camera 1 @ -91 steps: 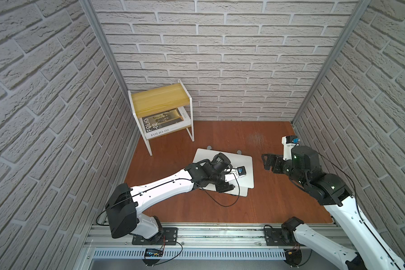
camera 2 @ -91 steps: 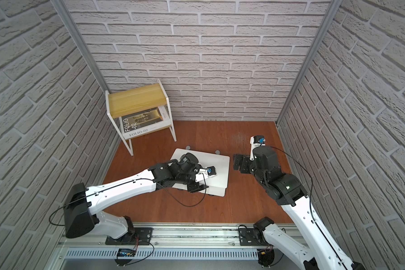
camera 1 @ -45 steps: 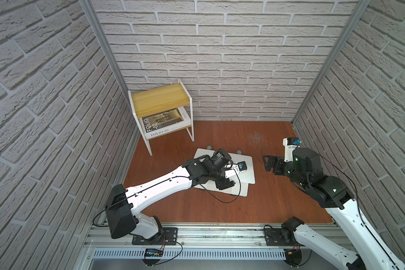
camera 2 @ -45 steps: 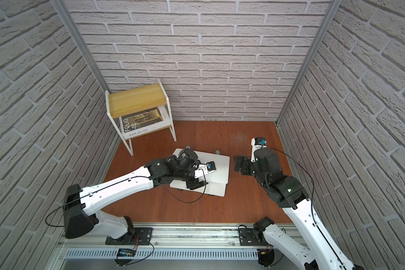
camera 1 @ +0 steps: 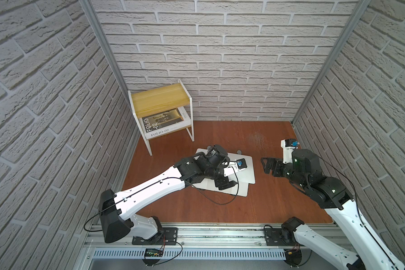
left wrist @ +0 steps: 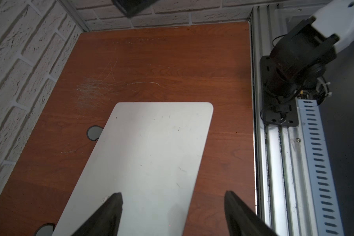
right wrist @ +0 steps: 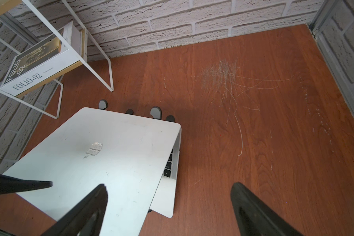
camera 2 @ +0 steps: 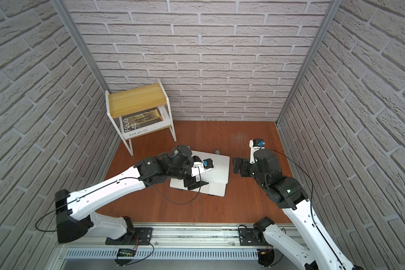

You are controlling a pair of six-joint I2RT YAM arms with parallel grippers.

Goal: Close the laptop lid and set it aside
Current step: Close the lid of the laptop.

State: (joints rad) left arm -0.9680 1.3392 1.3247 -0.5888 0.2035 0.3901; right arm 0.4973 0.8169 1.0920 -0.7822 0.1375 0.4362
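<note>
You have the laptop on the table, a little out from the white shelf, propped on a grey stand whose feet stick out on the shelf side. Its lid is almost down but not shut: on the side away from the shelf a row of keys shows in the gap.

Your left pincer hangs over the lid with its jaws apart, clamped on nothing. Your right pincer waits just off the laptop's edge farthest from the shelf, jaws wide apart and empty.

Mind what comes next. The lid is unsupported and ajar, so it may drop hard or stay cracked unless you press it home. Pushing off-centre could tip or slide the laptop off the stand, since it only rests there. The left arm's loose cable loops past the laptop's edge away from the shelf and could catch when you lift.

Compared with a second ago, your left jaws have spread wider and that wrist has risen. The right arm has barely moved, and the laptop sits where it was
</note>
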